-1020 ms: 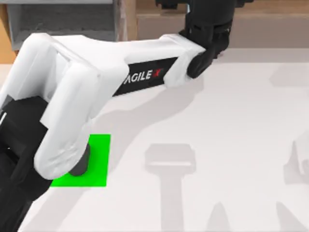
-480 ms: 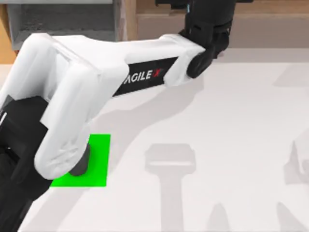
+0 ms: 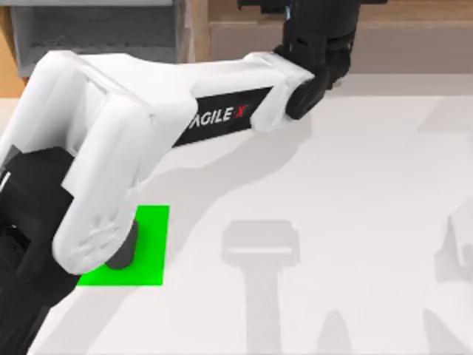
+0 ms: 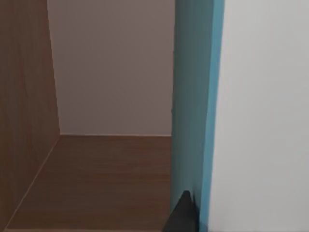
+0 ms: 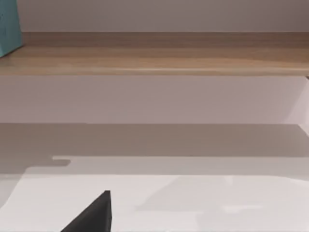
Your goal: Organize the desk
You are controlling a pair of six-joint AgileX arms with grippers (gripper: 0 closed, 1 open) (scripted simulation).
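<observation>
Over desk, left arm, green mat

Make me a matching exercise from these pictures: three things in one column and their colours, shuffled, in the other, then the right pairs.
Things:
1. mat
2. desk
3. upright panel

Colours:
A. teal
B. bright green
C. white

Pairs: 1-B, 2-C, 3-A. The mat lies on the desk at the top view's left, partly under the left arm; the upright panel stands in the wooden shelf in the left wrist view.

A wooden shelf runs along a pale wall behind the workspace; a grey cabinet stands at the far left corner.
</observation>
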